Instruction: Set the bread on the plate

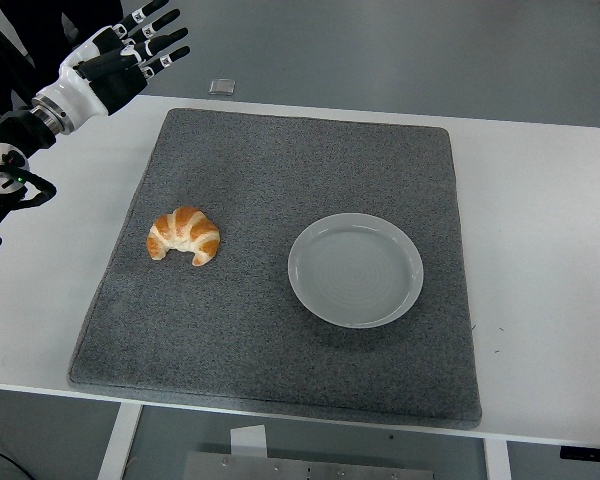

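White table (pixel 540 250), near edge at 6 o'clock, covered over most of its width by a grey mat (pixel 280 180). On the mat, nearer half: pale round plate (pixel 302 285), empty, toward 4 o'clock of centre; croissant-shaped bread (pixel 183 236) toward 9 o'clock of centre, lying flat, horns pointing to 6 o'clock, well apart from the plate with bare mat between. Farther back, at 11 o'clock and above the table's far left corner: left hand (pixel 120 62), raised clear of the surface, fingers (pixel 160 38) extended and slightly spread toward 2 o'clock, gripping nothing, forearm entering from 9 o'clock. Beyond the far edge near 12 o'clock: small grey square object (pixel 222 86), nature unclear. Right hand not visible. Step in hand, by judgement: left hand holding still, approach to the bread not yet begun. Recommended execution: descent toward 6 o'clock until directly over the croissant's arched back; fingers kept wide until either side of the thick middle; light closure, since flaky pastry probably crushes easily; clean lift before travel toward 3 o'clock; release low over the plate's centre to avoid a roll off the rim.
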Motion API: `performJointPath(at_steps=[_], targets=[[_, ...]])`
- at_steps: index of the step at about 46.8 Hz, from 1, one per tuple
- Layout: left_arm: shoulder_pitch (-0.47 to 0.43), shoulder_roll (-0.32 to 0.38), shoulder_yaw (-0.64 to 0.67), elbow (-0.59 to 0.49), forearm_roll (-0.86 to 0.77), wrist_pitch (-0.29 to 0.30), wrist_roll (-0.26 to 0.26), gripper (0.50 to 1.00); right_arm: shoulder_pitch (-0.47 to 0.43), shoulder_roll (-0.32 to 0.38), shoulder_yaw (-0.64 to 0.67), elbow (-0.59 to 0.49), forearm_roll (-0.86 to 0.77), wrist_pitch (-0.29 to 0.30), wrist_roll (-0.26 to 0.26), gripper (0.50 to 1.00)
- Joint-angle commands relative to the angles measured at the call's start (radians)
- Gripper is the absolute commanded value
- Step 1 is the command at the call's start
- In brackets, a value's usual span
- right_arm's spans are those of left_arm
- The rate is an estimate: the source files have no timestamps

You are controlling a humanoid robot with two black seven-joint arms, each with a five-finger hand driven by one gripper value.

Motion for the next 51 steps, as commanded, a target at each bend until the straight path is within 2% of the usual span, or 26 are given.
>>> performJointPath(at_steps=[1,13,22,42,51], targets=[[-0.003,0.0,-0.001,0.0,0.0,0.0,0.0,0.994,0.0,0.0,0.0,0.0,0.0,0.0,0.0,0.952],[-0.012,0.0,-0.003,0.005,-0.005,0.003,0.002,0.994,0.0,0.0,0.0,0.0,0.0,0.0,0.0,0.952],[-0.03,0.0,-0.012,0.08,-0.028,0.028,0.002,0.994,0.0,0.0,0.0,0.0,0.0,0.0,0.0,0.952],[-0.032,0.0,-0.003,0.08,-0.032,0.034,0.002,0.992,0.0,0.0,0.0,0.0,0.0,0.0,0.0,0.952],[-0.032,-0.002,-0.003,0.08,-0.035,0.063,0.002,0.992,0.0,0.0,0.0,0.0,0.0,0.0,0.0,0.952]])
